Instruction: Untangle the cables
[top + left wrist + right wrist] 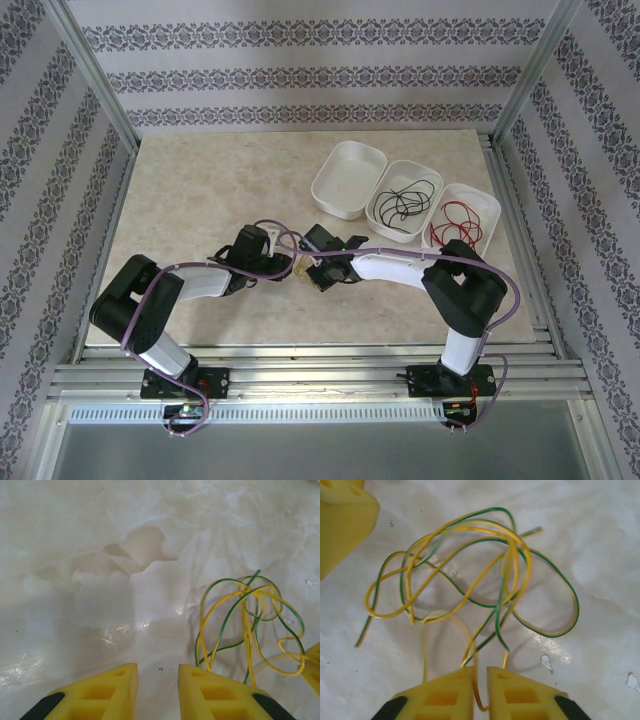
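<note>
Yellow fingers of the right gripper were pinched nearly together on a single pale strand of the yellow-and-green cable, whose loose loops fanned out directly ahead of the fingertips across the marbled table. Seen from the right wrist, the tangle spread wider than it ran deep, its long axis lying crosswise to the gripper's reach, with a free end trailing off to the left. The left gripper stood with its fingers apart and nothing between them, aimed at bare tabletop; from its wrist camera the same cable lay ahead and off to the right, just beside its right-hand finger rather than in the gap. From above, the two grippers faced each other near the middle of the table, with the cable lying between them. The right arm, already on the wire, was the nearer; the left would, by the look of it, need to shift sideways toward the loops to take a strand. Well apart at the far right, the black cable and the red cable each lay in its own white tray, beside an empty tray.
</note>
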